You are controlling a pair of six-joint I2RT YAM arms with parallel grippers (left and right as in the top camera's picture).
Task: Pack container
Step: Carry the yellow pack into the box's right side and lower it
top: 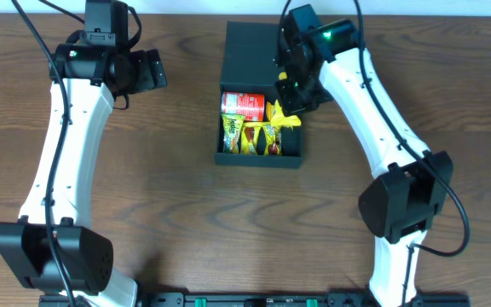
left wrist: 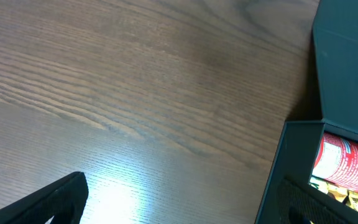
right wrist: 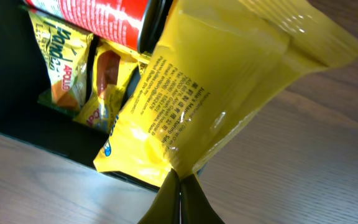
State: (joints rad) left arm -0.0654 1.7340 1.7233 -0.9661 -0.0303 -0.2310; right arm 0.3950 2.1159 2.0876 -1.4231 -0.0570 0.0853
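Observation:
The dark teal-green container [top: 257,158] sits open at the table's middle, its flat lid [top: 250,55] lying back behind it. Inside are a red can [top: 243,105] and yellow snack packets [top: 250,136]. My right gripper [top: 290,109] is shut on a yellow snack packet [right wrist: 222,81] and holds it over the container's right edge; the wrist view shows the can [right wrist: 104,15] and packets [right wrist: 64,56] below. My left gripper [top: 147,72] is open and empty, over bare table left of the container [left wrist: 291,168].
The wooden table [top: 143,196] spreads around the container. Both arm bases stand at the front edge, left [top: 54,256] and right [top: 399,205].

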